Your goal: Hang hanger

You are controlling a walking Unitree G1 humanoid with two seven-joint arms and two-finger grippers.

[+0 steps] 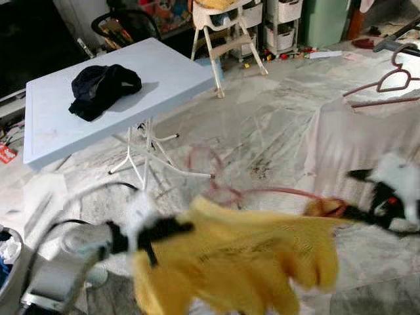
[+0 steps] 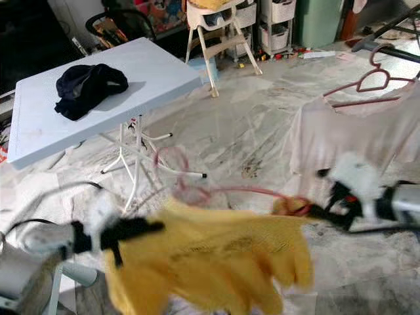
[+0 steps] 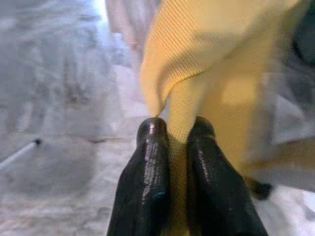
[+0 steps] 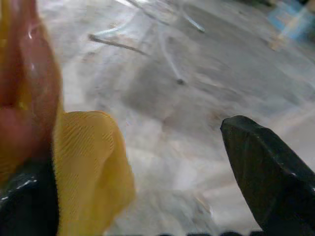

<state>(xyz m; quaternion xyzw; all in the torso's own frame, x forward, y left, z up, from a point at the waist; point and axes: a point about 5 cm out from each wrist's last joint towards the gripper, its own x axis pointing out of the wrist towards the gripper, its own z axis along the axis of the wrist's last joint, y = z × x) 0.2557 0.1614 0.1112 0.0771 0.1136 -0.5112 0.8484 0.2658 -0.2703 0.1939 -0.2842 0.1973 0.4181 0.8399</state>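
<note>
A pink hanger carrying a yellow garment hangs between both arms above the marble floor. The left gripper is clamped on the garment; the right gripper's fingers are spread wide apart.

Motion blurs right hand and yellow garment.

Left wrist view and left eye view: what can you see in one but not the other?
Left wrist view alone: a close look at the left claw, its two black fingers pinched shut on the yellow sweater.

Left eye view alone: a white folding table with dark clothing on it, a pink hanger holding a pale garment, and the right claw at the sweater's other end.

Both: the yellow sweater, marble floor.
</note>
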